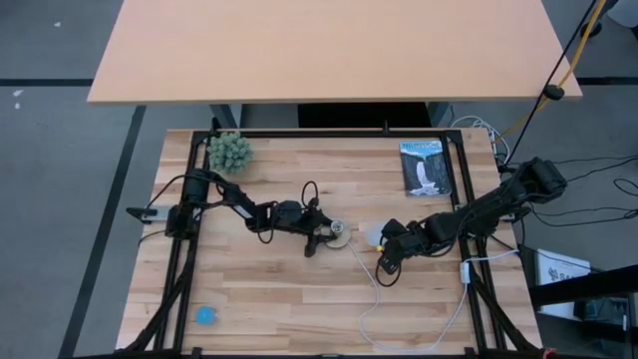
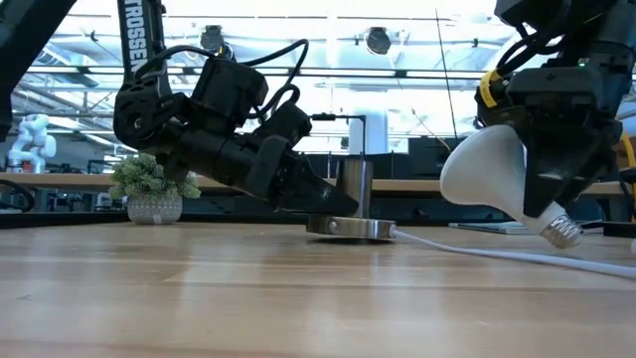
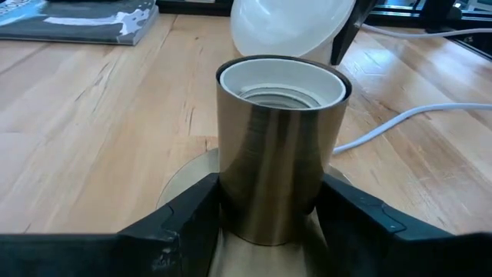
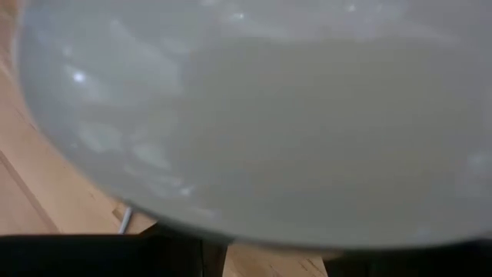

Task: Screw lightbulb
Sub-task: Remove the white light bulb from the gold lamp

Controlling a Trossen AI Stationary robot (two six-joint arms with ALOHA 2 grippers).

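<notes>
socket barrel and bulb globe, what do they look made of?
Socket: looks like polished brass-toned metal, mirror reflections on its wall; the white inner collar could be plastic or ceramic. Lightbulb: glossy white globe, glass or plastic, with a silvery threaded metal base.

The lightbulb (image 2: 484, 171) is glossy white with a silvery-grey screw base. The socket (image 3: 278, 146) is brushed gold-brass with a white inner collar and a white cord (image 2: 517, 254). The table (image 1: 269, 289) is pale striped wood; a small plant (image 1: 229, 152) is grey-green, and a book (image 1: 426, 168) is dark-covered.
</notes>
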